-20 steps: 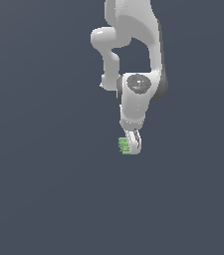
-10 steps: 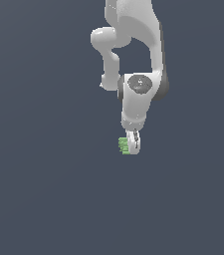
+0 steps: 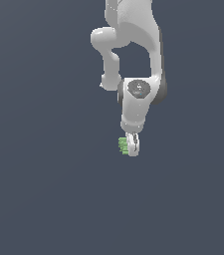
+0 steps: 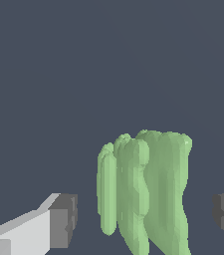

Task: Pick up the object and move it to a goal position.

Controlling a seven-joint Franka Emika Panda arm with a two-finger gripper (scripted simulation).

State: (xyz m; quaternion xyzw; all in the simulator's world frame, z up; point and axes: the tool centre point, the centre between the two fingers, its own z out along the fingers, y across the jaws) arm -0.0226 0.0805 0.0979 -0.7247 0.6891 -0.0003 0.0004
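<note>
The object [image 3: 123,145] is a small light-green ridged piece. In the exterior view it shows at the tip of the white arm, just to the exterior view's left of my gripper [image 3: 132,145]. In the wrist view the object [image 4: 148,194] stands between my two dark finger pads [image 4: 62,219]. A gap shows on each side of it, so the pads do not touch it. My gripper [image 4: 143,221] is open around the object. The exterior view does not show whether the object rests on the surface.
A plain dark grey-blue surface [image 3: 44,189] fills both views. The white arm [image 3: 133,45] reaches down from the top of the exterior view. No other objects show.
The gripper has dropped very slightly at the object. The object has not visibly moved.
</note>
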